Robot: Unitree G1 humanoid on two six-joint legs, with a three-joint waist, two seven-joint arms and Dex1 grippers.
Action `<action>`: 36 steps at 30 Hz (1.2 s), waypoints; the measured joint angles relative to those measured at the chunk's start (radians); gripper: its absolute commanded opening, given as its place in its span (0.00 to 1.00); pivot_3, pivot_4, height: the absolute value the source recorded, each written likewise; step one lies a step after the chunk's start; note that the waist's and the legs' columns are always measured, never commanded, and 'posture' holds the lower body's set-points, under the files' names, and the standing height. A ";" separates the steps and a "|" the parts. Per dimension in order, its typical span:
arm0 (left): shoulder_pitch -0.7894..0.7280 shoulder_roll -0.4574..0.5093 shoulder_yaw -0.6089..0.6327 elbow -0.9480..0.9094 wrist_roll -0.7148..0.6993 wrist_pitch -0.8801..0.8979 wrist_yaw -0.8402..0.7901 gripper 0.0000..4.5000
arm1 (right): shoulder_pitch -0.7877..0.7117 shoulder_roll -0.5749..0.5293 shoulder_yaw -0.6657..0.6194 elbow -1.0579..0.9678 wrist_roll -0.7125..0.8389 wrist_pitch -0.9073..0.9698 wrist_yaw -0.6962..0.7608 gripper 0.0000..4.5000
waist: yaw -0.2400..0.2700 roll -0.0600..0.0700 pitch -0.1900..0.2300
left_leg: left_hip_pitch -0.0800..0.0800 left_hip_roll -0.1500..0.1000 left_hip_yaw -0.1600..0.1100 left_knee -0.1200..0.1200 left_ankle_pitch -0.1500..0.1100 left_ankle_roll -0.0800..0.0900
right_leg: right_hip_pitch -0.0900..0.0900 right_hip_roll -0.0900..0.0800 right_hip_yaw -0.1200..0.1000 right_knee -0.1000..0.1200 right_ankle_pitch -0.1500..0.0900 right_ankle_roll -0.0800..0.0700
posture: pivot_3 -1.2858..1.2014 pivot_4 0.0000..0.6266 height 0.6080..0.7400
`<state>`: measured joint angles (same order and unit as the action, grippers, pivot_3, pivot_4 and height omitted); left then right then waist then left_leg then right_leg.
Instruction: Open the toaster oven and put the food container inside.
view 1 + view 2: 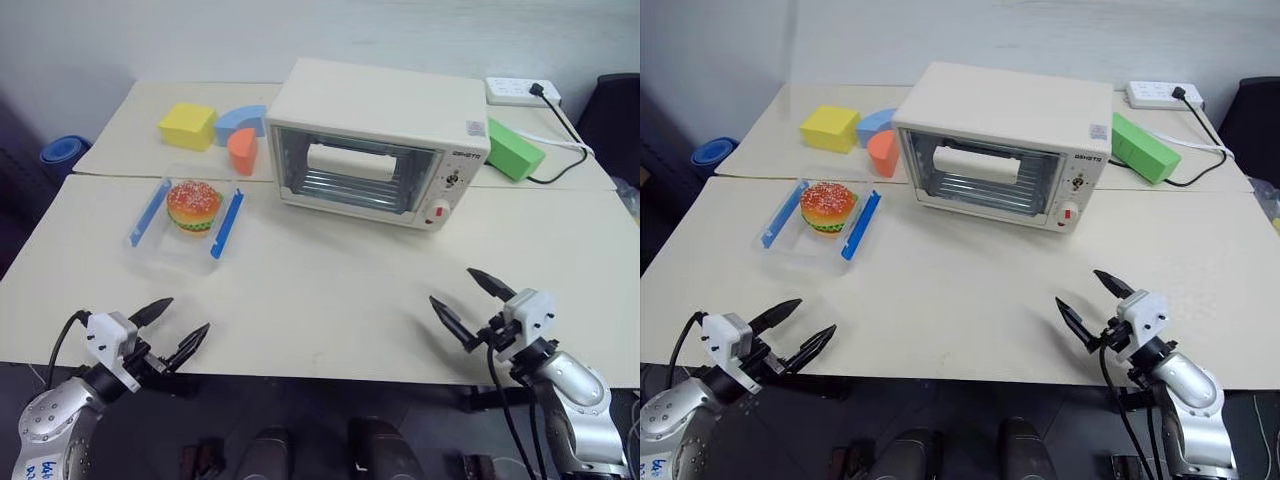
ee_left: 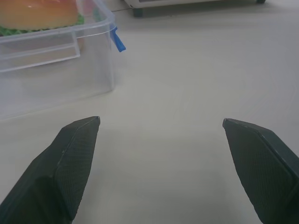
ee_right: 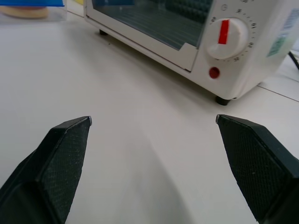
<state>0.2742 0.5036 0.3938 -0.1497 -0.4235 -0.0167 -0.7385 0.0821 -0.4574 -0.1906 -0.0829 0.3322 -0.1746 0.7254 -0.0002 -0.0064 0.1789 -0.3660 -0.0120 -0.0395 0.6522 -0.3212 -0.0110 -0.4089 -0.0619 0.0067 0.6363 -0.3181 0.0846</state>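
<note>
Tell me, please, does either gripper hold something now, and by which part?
Nothing is held. The left gripper and the right gripper are both open over the table, apart from the food container.

**Readable marks on the oven**

We find little legible text. On the cream-white boxy toaster oven with the glass door (image 1: 375, 140), a short dark brand word sits at the top of the control panel, right of the door; we cannot make out its letters. A small square sticker on the oven's top, near the right edge, is too fine to read. In the right wrist view, the round white dial with a red pointer (image 3: 226, 36) carries a ring of tiny scale numbers; we read "20" and "30" at its lower right, the others unclear.
</note>
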 measured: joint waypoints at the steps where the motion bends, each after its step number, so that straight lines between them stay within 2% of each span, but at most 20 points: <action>1: 0.006 0.002 -0.001 -0.005 0.000 0.006 -0.001 1.00 | -0.002 0.000 0.002 0.003 0.000 0.000 0.002 0.99 | 0.000 0.000 0.000 | 0.000 0.000 0.000 0.000 0.000 0.000 | 0.000 0.000 0.000 0.000 0.000 0.000 | 0.52 0.24 1.00; 5: 0.010 0.040 -0.005 -0.044 -0.041 0.080 -0.023 1.00 | -0.039 -0.003 0.026 0.000 0.029 0.047 0.030 0.99 | -0.002 0.000 0.000 | 0.000 0.000 0.000 0.000 0.000 0.000 | 0.000 0.000 0.000 0.001 0.000 0.000 | 0.52 0.24 1.00; 8: 0.003 0.132 0.028 -0.085 -0.203 0.208 -0.123 1.00 | -0.112 -0.046 0.051 -0.089 0.082 0.173 0.047 0.99 | -0.009 0.000 0.000 | 0.000 0.001 0.000 0.000 0.000 -0.001 | -0.001 0.000 0.000 0.002 -0.001 -0.001 | 0.52 0.24 1.00; 11: -0.108 0.207 0.084 -0.104 -0.335 0.297 -0.175 1.00 | -0.282 -0.060 0.073 -0.164 0.122 0.340 -0.005 0.99 | -0.008 0.000 0.000 | 0.000 0.001 -0.003 0.001 0.001 -0.002 | -0.001 0.000 -0.002 0.002 -0.001 -0.003 | 0.52 0.24 1.00; 14: -0.206 0.245 0.099 -0.104 -0.364 0.326 -0.185 1.00 | -0.395 -0.041 0.081 -0.184 0.127 0.450 -0.083 0.99 | -0.002 0.000 0.000 | -0.001 0.001 -0.004 -0.001 0.002 -0.004 | -0.002 0.000 -0.003 0.002 -0.001 -0.003 | 0.52 0.24 1.00; 21: -0.395 0.216 0.044 -0.038 -0.374 0.374 -0.160 1.00 | -0.544 0.015 0.145 -0.108 0.095 0.545 -0.147 0.99 | -0.007 0.000 0.000 | -0.005 -0.001 -0.002 0.000 0.004 -0.007 | -0.005 0.000 -0.002 0.002 -0.001 -0.003 | 0.52 0.24 1.00; 26: -0.405 0.171 0.016 -0.041 -0.371 0.387 -0.130 1.00 | -0.601 0.058 0.149 -0.053 0.070 0.525 -0.149 0.99 | -0.014 0.000 0.000 | -0.005 -0.001 -0.002 -0.001 0.004 -0.007 | -0.006 0.000 -0.002 0.006 -0.001 -0.003 | 0.52 0.24 1.00; 36: -0.396 0.168 0.015 -0.062 -0.408 0.453 -0.128 1.00 | -0.610 0.075 0.189 -0.100 0.079 0.542 -0.096 0.99 | -0.027 0.000 0.000 | -0.004 -0.001 -0.002 0.001 0.003 -0.005 | -0.006 0.000 -0.002 0.007 -0.001 -0.003 | 0.52 0.24 1.00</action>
<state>-0.1214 0.6721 0.4089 -0.2114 -0.8313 0.4359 -0.8662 -0.5279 -0.3825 -0.0019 -0.1831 0.4110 0.3678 0.6293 -0.0276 -0.0062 0.1792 -0.3699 -0.0126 -0.0417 0.6531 -0.3179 -0.0165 -0.4146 -0.0614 0.0051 0.6431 -0.3194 0.0818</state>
